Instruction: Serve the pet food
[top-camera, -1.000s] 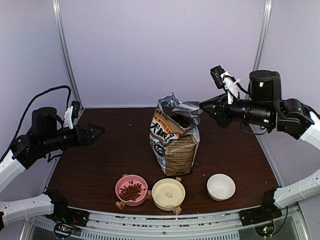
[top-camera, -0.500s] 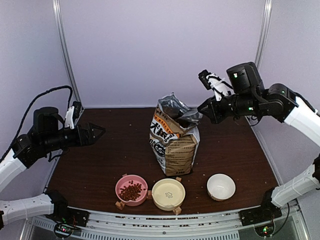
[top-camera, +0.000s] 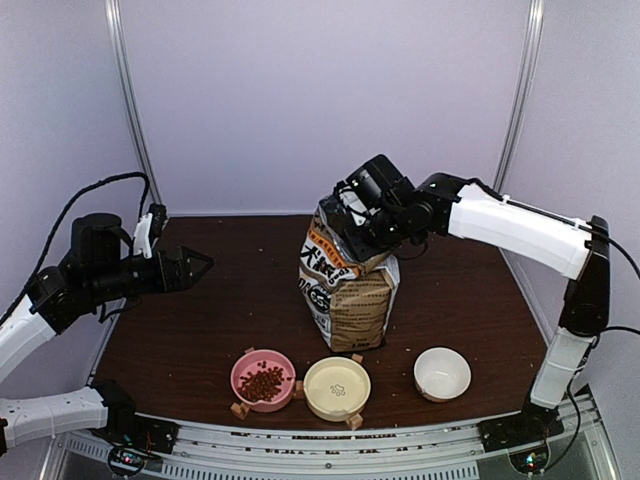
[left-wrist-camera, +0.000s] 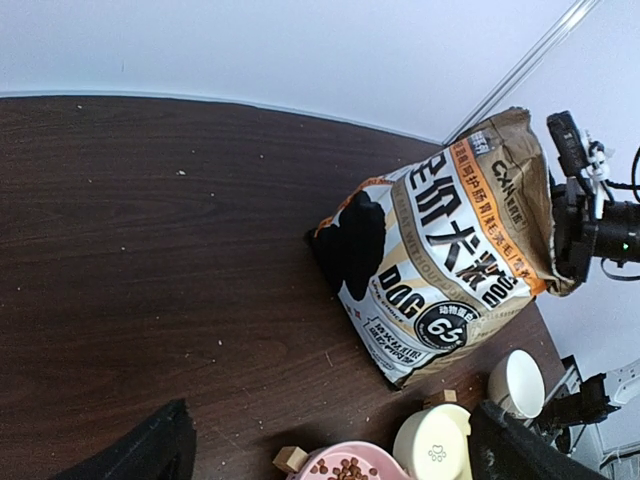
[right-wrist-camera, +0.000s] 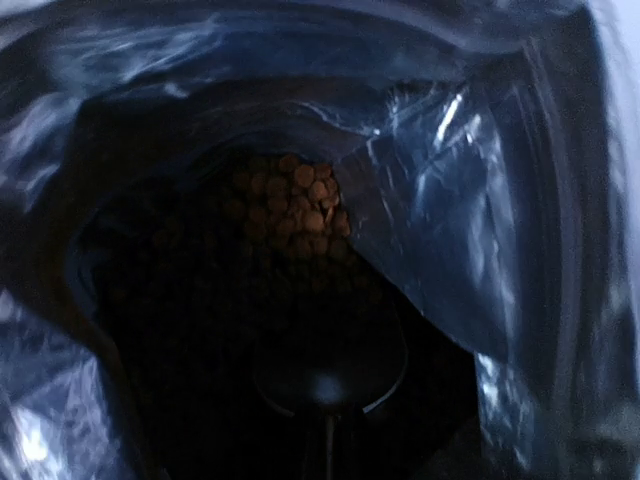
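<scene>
The pet food shows as a small heap (top-camera: 263, 382) in the pink bowl (top-camera: 243, 366) and as lit brown kibble (right-wrist-camera: 300, 205) deep inside the bag. The kraft-brown bag (top-camera: 345, 290) stands upright at the table's middle, its top open. My right gripper (top-camera: 360, 215) reaches into the bag's mouth, shut on the metal scoop (right-wrist-camera: 328, 375); the scoop's bowl hangs just short of the kibble and looks empty. My left gripper (top-camera: 200, 265) hovers open at the left, well away from the bag, its fingers (left-wrist-camera: 150, 450) empty.
A cream bowl (top-camera: 337, 388) and a white bowl (top-camera: 442, 373) sit empty in a row with the pink one at the table's near edge. Silver foil lining (right-wrist-camera: 470, 250) closes round the scoop. Frame posts rise at both back corners.
My right arm has swung left and down from beside the bag, carrying the scoop into the bag's open mouth. The left arm has hardly moved.
</scene>
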